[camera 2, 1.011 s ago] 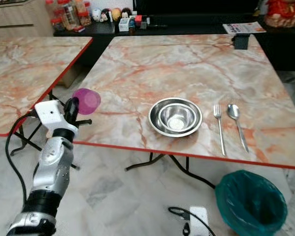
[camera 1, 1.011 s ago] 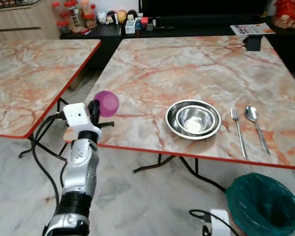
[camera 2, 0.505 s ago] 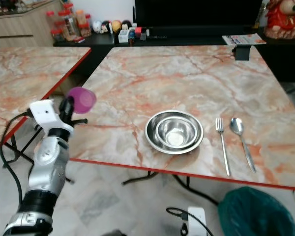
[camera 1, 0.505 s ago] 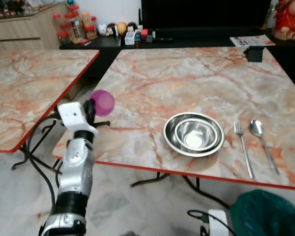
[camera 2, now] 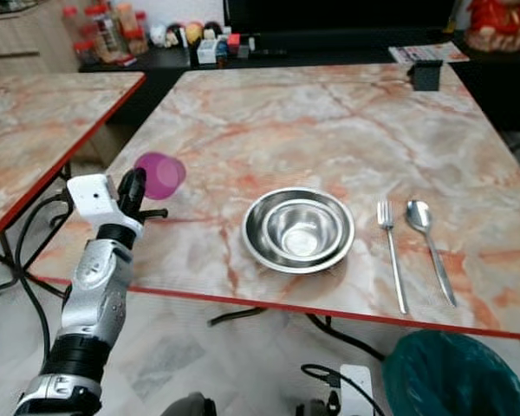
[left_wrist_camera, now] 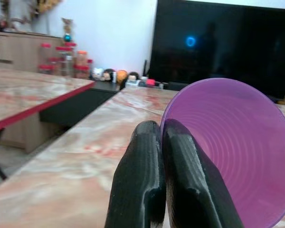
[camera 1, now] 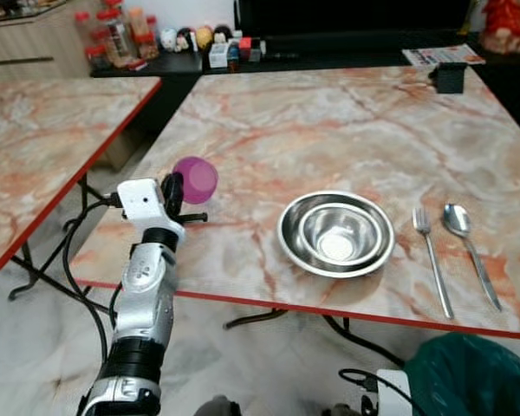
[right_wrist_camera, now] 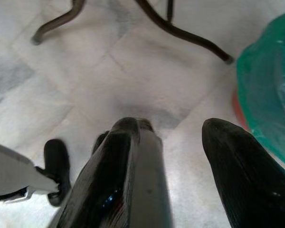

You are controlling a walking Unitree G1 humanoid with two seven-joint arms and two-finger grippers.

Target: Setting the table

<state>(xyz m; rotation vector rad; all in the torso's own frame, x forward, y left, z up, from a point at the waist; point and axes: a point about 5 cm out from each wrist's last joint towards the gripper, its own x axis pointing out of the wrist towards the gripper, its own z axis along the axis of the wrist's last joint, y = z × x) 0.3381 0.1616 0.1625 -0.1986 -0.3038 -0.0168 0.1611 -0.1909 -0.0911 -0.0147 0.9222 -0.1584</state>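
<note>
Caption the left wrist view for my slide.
Left claw shut on purple cup above marble table.

green bin (camera 1: 472, 377), jars (camera 1: 113, 36), second table (camera 1: 35, 139)

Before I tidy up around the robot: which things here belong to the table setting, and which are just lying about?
Table setting:
- purple cup, pinched in the left gripper
- nested steel bowls
- fork
- spoon

Lying about:
- green bin on the floor
- jars and figurines on the far shelf
- magazine
</note>
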